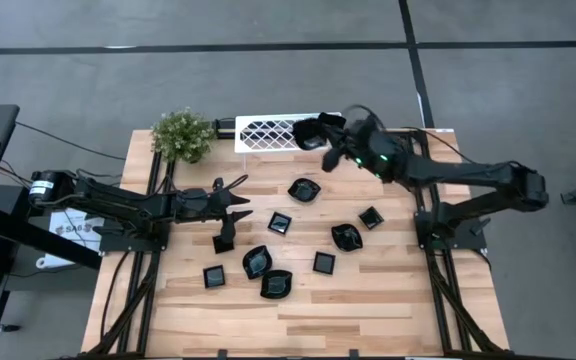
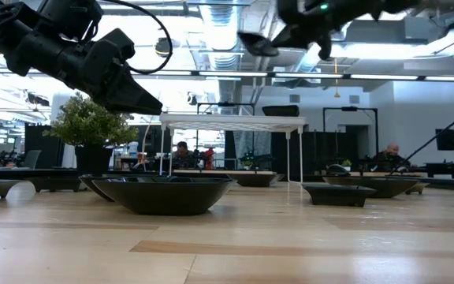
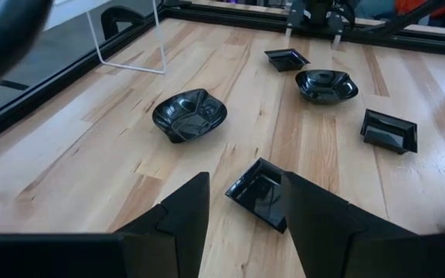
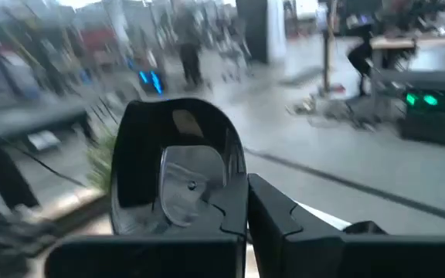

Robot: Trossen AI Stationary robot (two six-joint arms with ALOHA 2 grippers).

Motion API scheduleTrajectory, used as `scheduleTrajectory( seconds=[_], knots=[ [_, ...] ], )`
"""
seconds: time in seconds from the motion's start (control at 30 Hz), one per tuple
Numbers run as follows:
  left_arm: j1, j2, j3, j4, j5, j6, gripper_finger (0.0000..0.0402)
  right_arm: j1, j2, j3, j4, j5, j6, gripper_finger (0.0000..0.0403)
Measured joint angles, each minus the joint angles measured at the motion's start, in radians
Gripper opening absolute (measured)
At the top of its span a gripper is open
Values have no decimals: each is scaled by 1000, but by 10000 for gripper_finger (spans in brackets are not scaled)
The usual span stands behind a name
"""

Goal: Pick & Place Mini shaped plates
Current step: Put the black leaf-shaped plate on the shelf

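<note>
A: Around the work we log a potted plant at the table's far left corner, the white lattice rack beside it on the far edge, and cabling down both sides of the table.

B: A black plate rests on the rack's top in the low view. The right gripper hangs over the rack's right end, fingers clamped on the rim of a glossy black plate. The right wrist view shows that pinch.

A: We count nine plates loose on the wood, among them a wavy one mid-table and a square one just ahead of the left gripper.

B: The left gripper's fingers stand apart with nothing between them. The left wrist view puts that square plate just past the fingertips, not touching. The low view adds people seated in the room behind.
</note>
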Motion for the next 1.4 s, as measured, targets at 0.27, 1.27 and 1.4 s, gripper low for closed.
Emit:
scheduleTrajectory(
  seconds=[0.27, 1.27, 1.4],
  knots=[
    [0, 0, 0, 0, 0, 0, 163, -107, 261, 434, -515, -28, 62, 0],
    [0, 0, 0, 0, 0, 0, 163, -282, 753, 1016, -1067, -180, 124, 0],
    [0, 0, 0, 0, 0, 0, 163, -279, 753, 1016, -1072, -200, 125, 0]
  ],
)
